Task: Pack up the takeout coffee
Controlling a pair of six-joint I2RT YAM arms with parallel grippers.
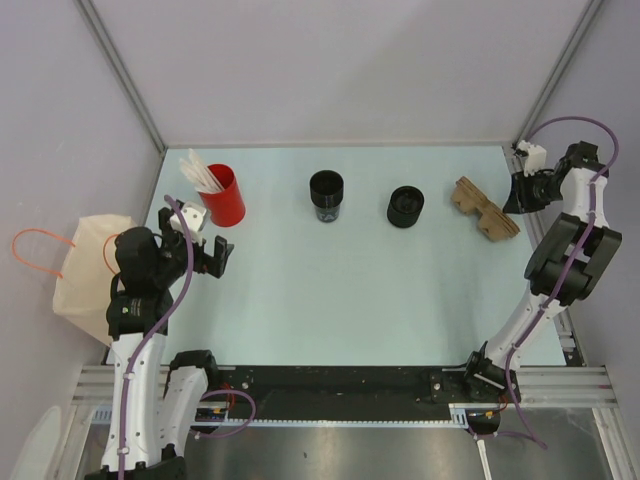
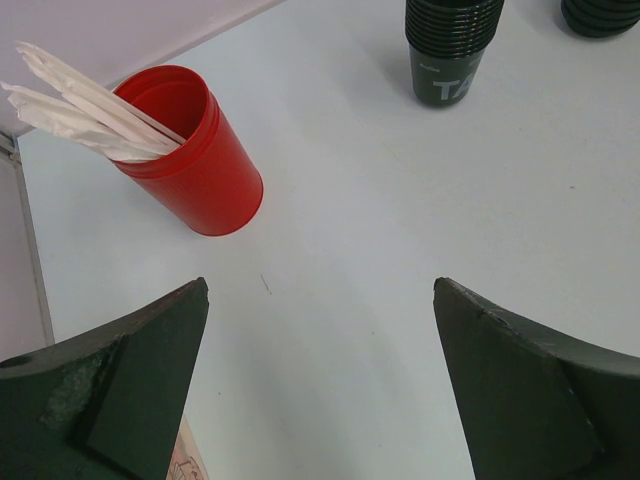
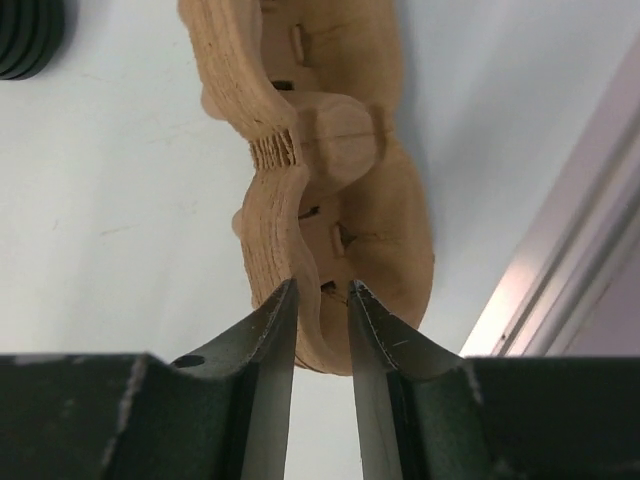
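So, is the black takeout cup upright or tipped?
Upright: the takeout cup stands on its base on the table, rim up; its lettering reads level in the left wrist view.

The top view looks steeply down from high above the near edge of the table, far enough off to take in its whole surface, with the red cup at far left; the left wrist view sits low, just on the near side of the red cup, facing the far edge, and shares that cup and the black cup to its right with the top view; the right wrist view, well right of the red cup, looks down from very close on a cardboard holder, which the top view also shows.
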